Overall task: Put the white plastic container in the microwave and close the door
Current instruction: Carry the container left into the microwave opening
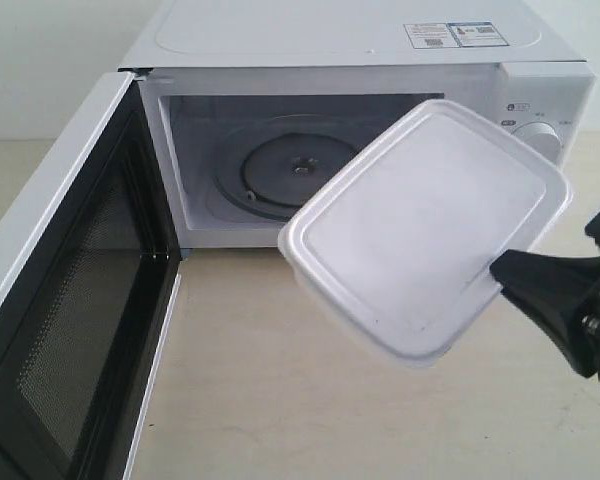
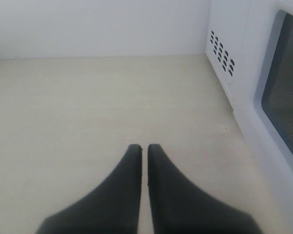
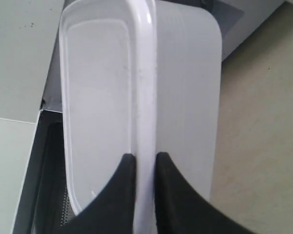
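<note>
**Item 1: microwave** point(image 1: 310, 35). White and boxy, it stands on the pale surface point(image 1: 310, 390). There are stickers point(image 1: 455, 35) on its top and one round knob point(image 1: 540, 140) in sight on its panel. The glass turntable point(image 1: 290, 170) lies inside the lit cavity.

**Item 2: door** point(image 1: 65, 300). It is swung wide open on the microwave's hinge side, with the black mesh-lined inner face turned to the room.

**Item 3: white plastic container** point(image 1: 425, 235). Lidded and lifted off the surface, it is tilted so its lid faces the onlooker. It hangs in front of the microwave's opening, toward the panel side, outside the cavity.

**Item 4: right tool** point(image 1: 500, 272). Black, it pinches the container's rim at one end, with one finger on the lid and the other on the box wall.

**Item 5: left tool** point(image 2: 144, 148). Its tips are pressed together, low over the surface, beside the microwave's vented side wall point(image 2: 222, 51) and the door's outer face.
</note>
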Controlling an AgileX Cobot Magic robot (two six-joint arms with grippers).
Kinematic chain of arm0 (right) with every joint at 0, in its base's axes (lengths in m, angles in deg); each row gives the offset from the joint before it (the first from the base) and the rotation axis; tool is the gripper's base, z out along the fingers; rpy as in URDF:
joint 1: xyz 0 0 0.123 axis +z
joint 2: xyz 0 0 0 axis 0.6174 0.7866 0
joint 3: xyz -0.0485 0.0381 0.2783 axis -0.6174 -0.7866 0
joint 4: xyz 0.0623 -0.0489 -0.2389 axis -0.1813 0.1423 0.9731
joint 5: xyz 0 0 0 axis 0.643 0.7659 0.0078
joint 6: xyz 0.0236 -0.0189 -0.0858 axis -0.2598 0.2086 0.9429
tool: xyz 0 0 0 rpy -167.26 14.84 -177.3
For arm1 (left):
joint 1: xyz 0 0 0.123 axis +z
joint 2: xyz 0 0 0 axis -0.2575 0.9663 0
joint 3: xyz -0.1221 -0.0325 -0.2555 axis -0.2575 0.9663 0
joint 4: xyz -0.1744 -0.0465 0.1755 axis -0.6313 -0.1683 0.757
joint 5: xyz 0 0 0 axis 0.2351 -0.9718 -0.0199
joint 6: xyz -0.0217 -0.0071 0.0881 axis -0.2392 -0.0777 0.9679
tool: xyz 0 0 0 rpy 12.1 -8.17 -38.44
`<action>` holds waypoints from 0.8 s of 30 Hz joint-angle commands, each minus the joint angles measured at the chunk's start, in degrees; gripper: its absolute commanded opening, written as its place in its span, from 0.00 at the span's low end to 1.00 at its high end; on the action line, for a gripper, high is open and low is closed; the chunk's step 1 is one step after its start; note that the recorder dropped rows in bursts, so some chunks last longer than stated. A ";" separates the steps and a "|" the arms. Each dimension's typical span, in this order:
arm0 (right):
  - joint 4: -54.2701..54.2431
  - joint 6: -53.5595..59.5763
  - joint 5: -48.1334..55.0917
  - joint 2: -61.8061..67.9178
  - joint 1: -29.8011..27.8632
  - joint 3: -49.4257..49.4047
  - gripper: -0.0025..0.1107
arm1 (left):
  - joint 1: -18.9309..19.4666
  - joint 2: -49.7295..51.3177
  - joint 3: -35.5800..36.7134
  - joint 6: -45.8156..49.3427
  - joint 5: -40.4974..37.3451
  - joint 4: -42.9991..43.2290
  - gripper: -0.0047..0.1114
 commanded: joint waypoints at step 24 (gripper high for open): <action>5.00 -14.54 -27.06 33.47 4.40 3.76 0.02 | -0.04 -0.14 0.21 0.15 0.16 -0.12 0.08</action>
